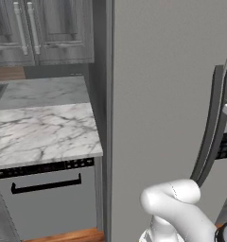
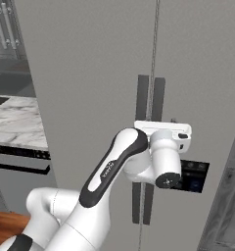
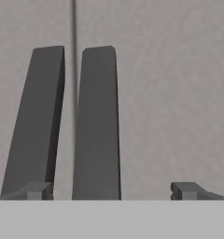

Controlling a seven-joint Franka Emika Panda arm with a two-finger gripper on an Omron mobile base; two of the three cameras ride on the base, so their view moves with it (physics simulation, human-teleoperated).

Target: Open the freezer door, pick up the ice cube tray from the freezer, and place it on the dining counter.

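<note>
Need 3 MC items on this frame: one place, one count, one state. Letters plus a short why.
1. Where does the dark button panel sit?
A. on the door right of the centre seam
B. on the marble counter
C. on the upper cabinets

2. How many dark vertical bar handles flank the seam between the tall grey doors?
A. one
B. two
C. four

3. What state is the freezer door in?
A. swung wide open
B. removed
C. shut, flush with its neighbour

Answers:
1 A: the right base view shows the panel on the right-hand door, partly behind the arm.
2 B: the hand view shows the left handle and the right handle, one on each side of the seam.
3 C: the seam stays a thin line and no interior shows; the pincer stands open in front of the handles, gripping nothing.
</note>
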